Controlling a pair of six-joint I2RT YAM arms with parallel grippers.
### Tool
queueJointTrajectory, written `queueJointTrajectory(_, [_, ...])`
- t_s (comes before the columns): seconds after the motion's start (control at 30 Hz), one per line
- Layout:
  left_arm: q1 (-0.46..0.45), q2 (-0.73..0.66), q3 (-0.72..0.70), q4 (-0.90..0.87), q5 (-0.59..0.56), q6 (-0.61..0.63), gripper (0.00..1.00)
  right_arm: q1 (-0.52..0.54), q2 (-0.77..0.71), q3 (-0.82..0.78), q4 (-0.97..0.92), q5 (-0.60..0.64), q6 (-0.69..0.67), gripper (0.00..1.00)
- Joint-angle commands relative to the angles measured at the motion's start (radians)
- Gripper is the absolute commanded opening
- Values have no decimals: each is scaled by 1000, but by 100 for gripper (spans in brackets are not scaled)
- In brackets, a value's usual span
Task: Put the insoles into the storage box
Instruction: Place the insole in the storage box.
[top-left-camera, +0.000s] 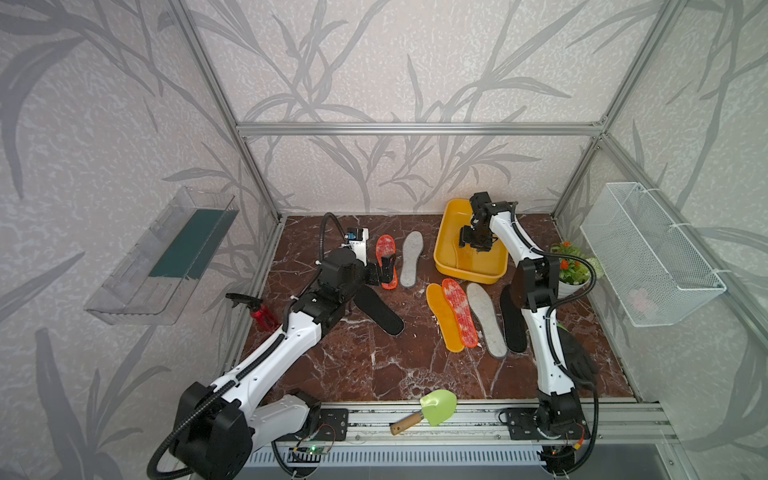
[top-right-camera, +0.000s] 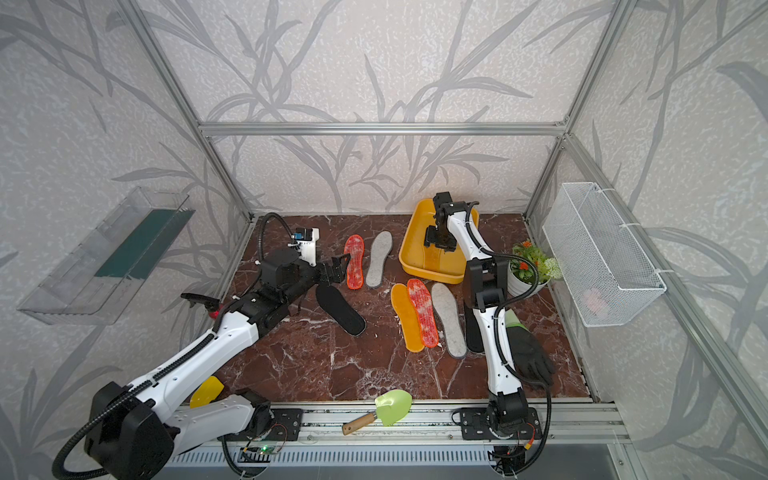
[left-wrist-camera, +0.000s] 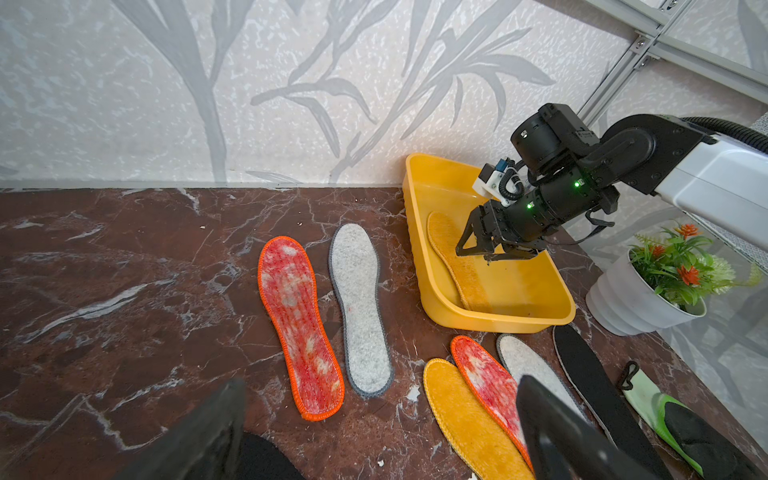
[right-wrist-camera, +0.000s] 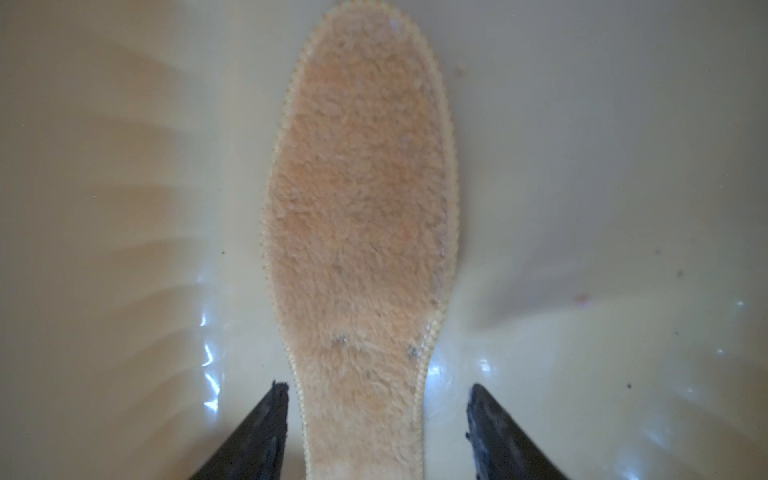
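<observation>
One yellow-orange insole (right-wrist-camera: 361, 208) lies flat on the floor of the storage box (top-left-camera: 469, 272), which sits at the upper right of the marble table (top-left-camera: 353, 365) in both top views. The right gripper (right-wrist-camera: 376, 388) hangs low inside the box over the narrow end of that pad. Its jaws are parted, one finger on each side, and a strip of yellow floor shows between each tip and the pad's edge, so it grips nothing. Seven more insoles lie on the table. Four form a close row just below the box in the frame: a second yellow-orange insole (top-left-camera: 444, 318), a red-white mottled insole (top-left-camera: 459, 311) overlapping it, a grey felt insole (top-left-camera: 486, 320) and a black insole (top-left-camera: 510, 320) partly behind the right arm. Left of the box, a second mottled insole (left-wrist-camera: 299, 324) and a second grey felt insole (left-wrist-camera: 361, 307) lie side by side, with a second black insole (top-left-camera: 380, 309) slanted below them. The left gripper (top-left-camera: 385, 268) is near the lower end of the second mottled insole, jaws spread wide with nothing clamped. It hovers well clear of the pad, not touching it.
</observation>
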Motion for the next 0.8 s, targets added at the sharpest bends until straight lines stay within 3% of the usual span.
queueJointTrajectory(0.0, [3, -7, -4, -8, 2, -11, 99, 16, -44, -14, -76, 42, -52, 67])
queueJointTrajectory(0.57, [3, -6, -1, -24, -8, -7, 99, 1, -85, -110, 12, -222, 3, 63])
queueJointTrajectory(0.77, [3, -16, -6, -26, -18, -6, 99, -9, -62, -104, 46, -251, 33, 62])
